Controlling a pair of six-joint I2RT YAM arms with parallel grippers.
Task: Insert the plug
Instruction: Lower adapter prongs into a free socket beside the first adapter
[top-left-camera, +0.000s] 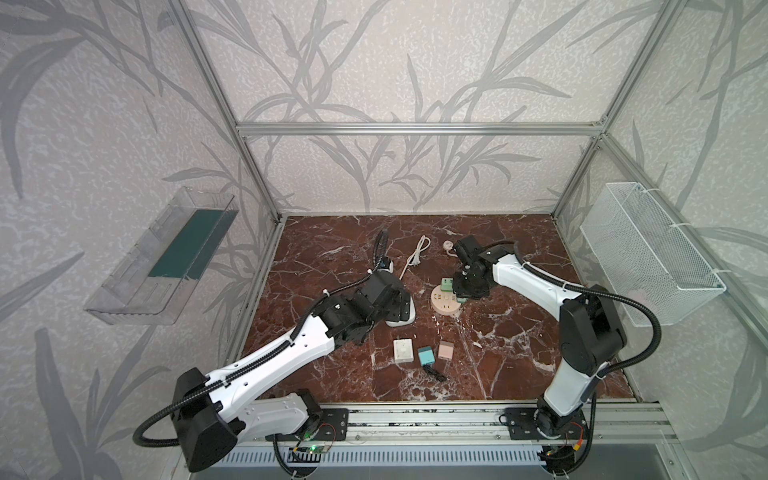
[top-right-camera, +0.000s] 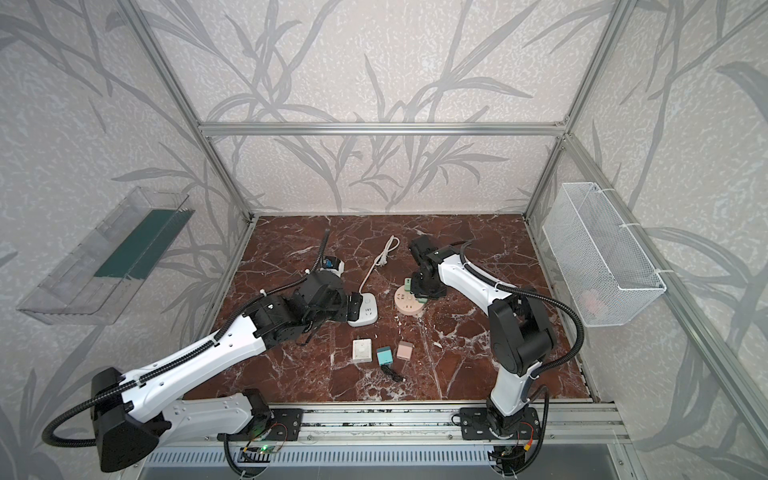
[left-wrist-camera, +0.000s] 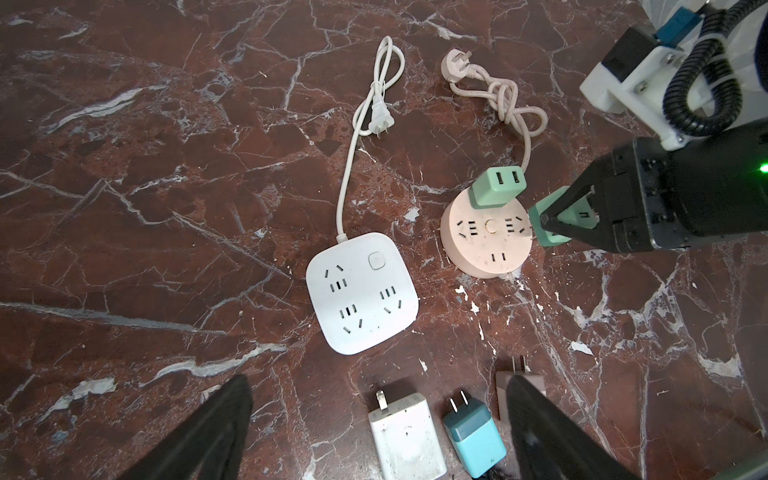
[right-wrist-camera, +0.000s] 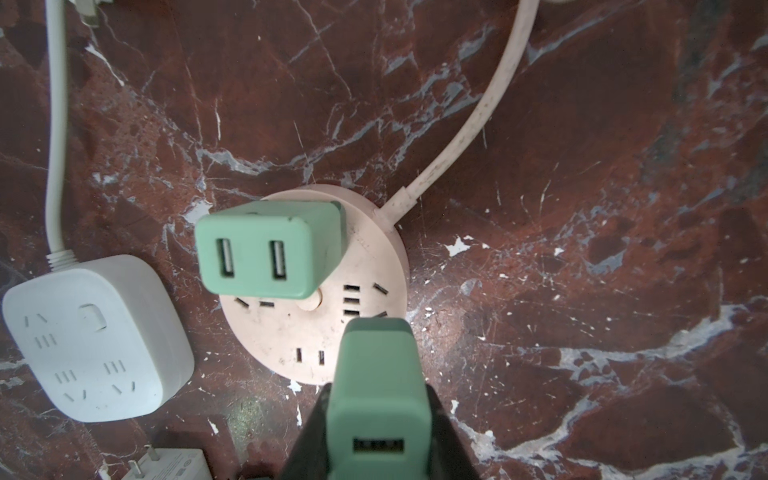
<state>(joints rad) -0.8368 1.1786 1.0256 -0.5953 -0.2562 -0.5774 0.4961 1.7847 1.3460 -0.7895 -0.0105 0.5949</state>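
Nearest you, the white charger (top-left-camera: 403, 350), teal charger (top-left-camera: 426, 356) and pink charger (top-left-camera: 446, 350) lie loose on the desk (top-left-camera: 519, 353); the white one carries faint print too small to read. Just past them the left gripper (left-wrist-camera: 378, 376) hangs spread wide and empty. Farther in, the right gripper (left-wrist-camera: 548, 222) is clamped on the green plug (right-wrist-camera: 376, 374) by its flat sides, at the rim of the round pink socket (right-wrist-camera: 291, 340), beside a twin-port green adapter (right-wrist-camera: 266, 249) seated there. Expect the plug to be light, rigid and smooth, so likely to pivot: grip mid-body, clear of the hidden prongs. No brand is legible on it.
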